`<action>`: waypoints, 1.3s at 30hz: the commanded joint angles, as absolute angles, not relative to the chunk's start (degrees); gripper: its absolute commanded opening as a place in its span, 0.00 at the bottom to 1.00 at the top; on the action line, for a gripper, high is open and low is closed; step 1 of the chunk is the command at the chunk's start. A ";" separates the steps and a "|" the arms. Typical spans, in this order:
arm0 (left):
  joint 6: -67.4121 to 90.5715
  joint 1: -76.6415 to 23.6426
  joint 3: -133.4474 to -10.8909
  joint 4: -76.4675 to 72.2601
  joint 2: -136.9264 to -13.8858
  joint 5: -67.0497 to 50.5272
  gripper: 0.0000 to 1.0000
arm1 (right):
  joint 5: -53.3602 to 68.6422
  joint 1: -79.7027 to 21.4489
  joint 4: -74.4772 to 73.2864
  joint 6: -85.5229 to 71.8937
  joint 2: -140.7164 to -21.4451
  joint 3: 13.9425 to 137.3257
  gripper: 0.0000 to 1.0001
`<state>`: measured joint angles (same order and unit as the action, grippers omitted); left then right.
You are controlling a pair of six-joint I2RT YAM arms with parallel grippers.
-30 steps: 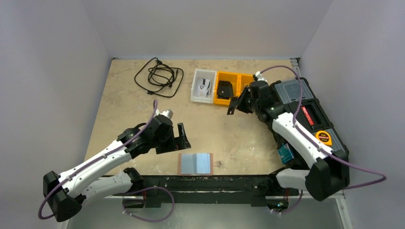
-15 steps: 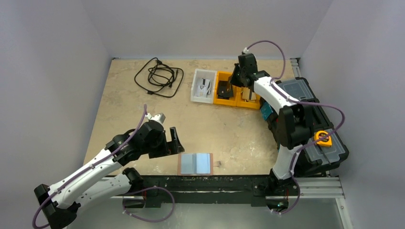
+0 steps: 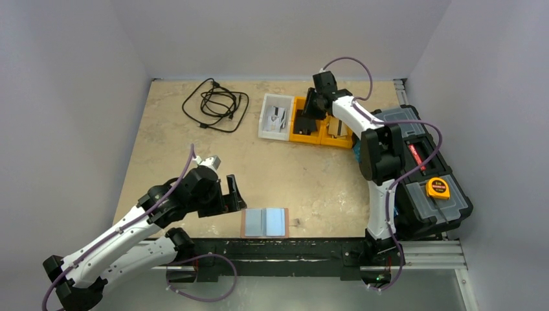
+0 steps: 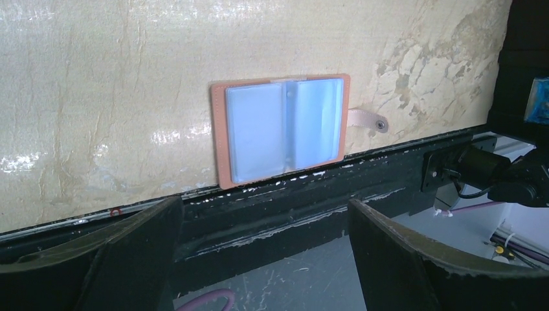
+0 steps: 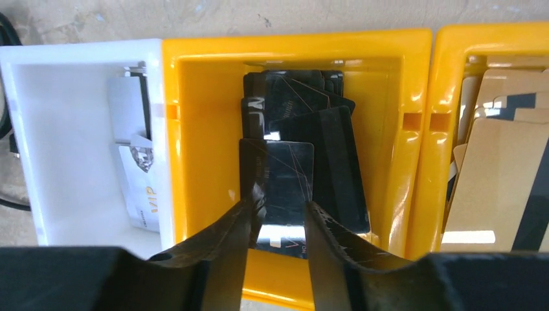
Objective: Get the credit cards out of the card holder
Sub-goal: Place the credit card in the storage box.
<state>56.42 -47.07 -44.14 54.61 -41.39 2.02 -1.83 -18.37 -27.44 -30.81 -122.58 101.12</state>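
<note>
Card holder (image 4: 280, 129) open at near bench edge, pale blue plastic sleeves (image 4: 256, 133) inside | left claw (image 4: 265, 259) spread, empty, hovering near | right claw (image 5: 278, 217) far off over yellow tray (image 5: 414, 129), I can't tell if it's pinching anything | my worry: the unpinned holder lifts with a card or slides off the edge.

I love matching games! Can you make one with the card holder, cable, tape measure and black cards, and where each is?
1 card holder
2 cable
3 tape measure
4 black cards

A on the toolbox
B in a yellow tray
C open, at the table's near edge
D coiled, far left corner

Pairs: 1-C, 2-D, 3-A, 4-B
</note>
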 commanded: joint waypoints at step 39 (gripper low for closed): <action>51.52 -30.55 -38.85 50.10 -48.65 -3.84 0.99 | -18.34 -72.59 -23.60 -55.53 -82.94 57.60 0.47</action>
